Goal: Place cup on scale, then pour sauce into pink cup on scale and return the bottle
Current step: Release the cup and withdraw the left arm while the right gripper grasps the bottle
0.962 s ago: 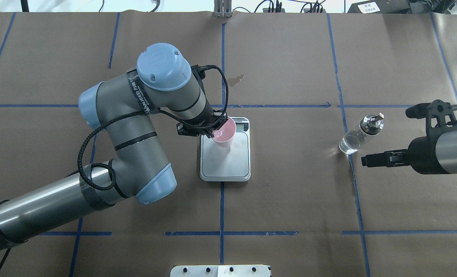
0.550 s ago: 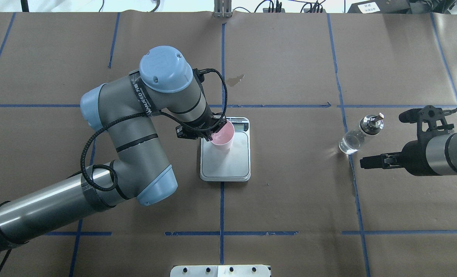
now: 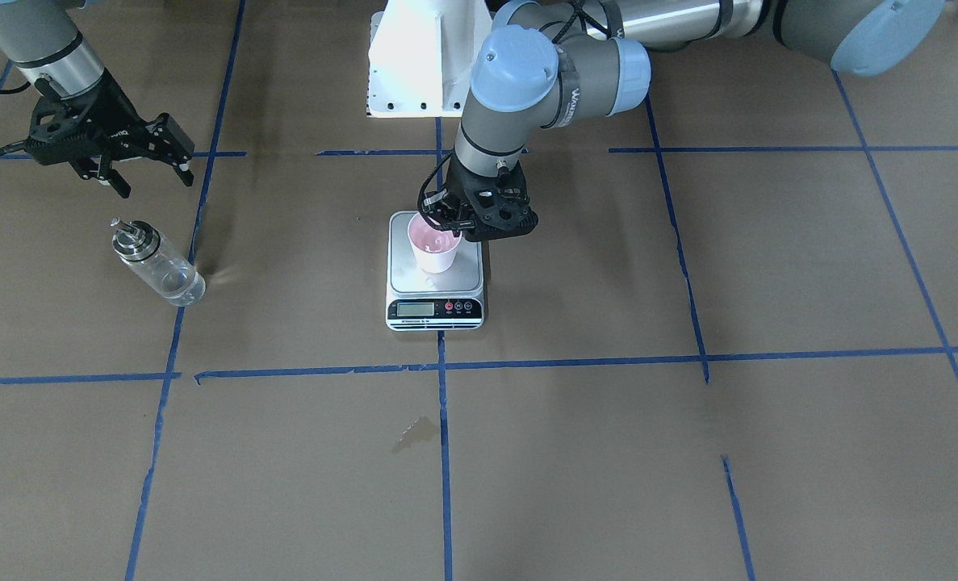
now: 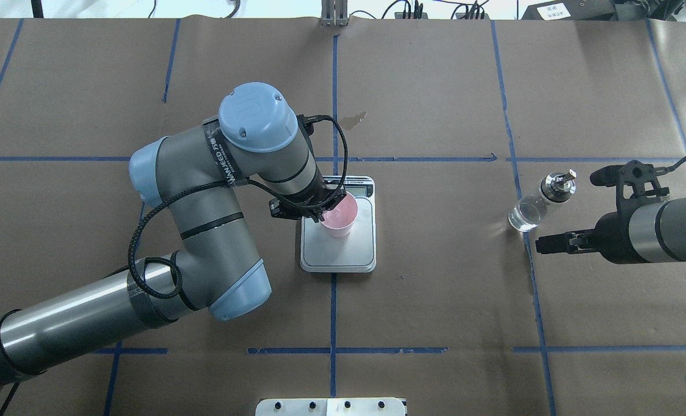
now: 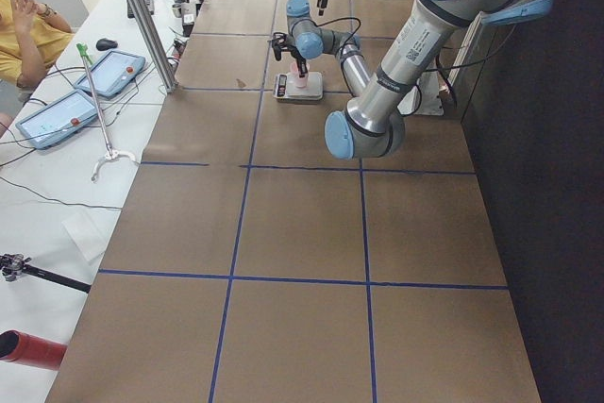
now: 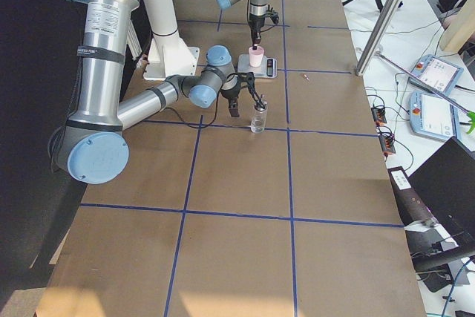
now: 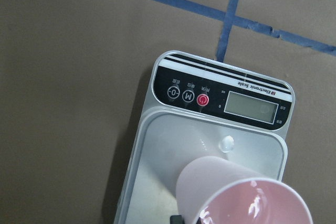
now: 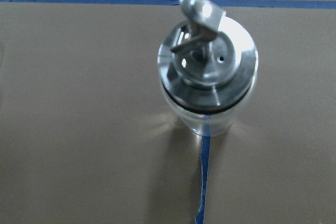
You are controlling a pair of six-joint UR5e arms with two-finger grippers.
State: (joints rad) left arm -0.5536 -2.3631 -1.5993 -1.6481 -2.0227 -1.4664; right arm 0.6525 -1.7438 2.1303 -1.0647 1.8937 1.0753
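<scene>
Placement of the cup (image 3: pixel 435 246) is in hand: the left gripper (image 3: pixel 449 228) pinches its rim, holding it upright low over the scale (image 3: pixel 414 278) plate, toward the far display end; contact is unclear. Next, I judge, it must release and lift clear. The right gripper (image 3: pixel 152 179), jaws wide, can then take the bottle (image 3: pixel 158 263) standing near it, well apart on the scale's right.

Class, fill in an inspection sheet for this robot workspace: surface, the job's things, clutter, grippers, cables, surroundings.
Surface: table covered in brown paper with a blue tape grid; one small stain.
Job's things: cup held at its rim over the scale; contact with the plate cannot be told. Bottle upright on a tape line, untouched.
Clutter: nothing seen.
Grippers: left gripper shut on the cup; right gripper open, near the bottle but apart from it.
Cables: black cable looped along the left arm.
Surroundings: person and tablets at a side bench.
</scene>
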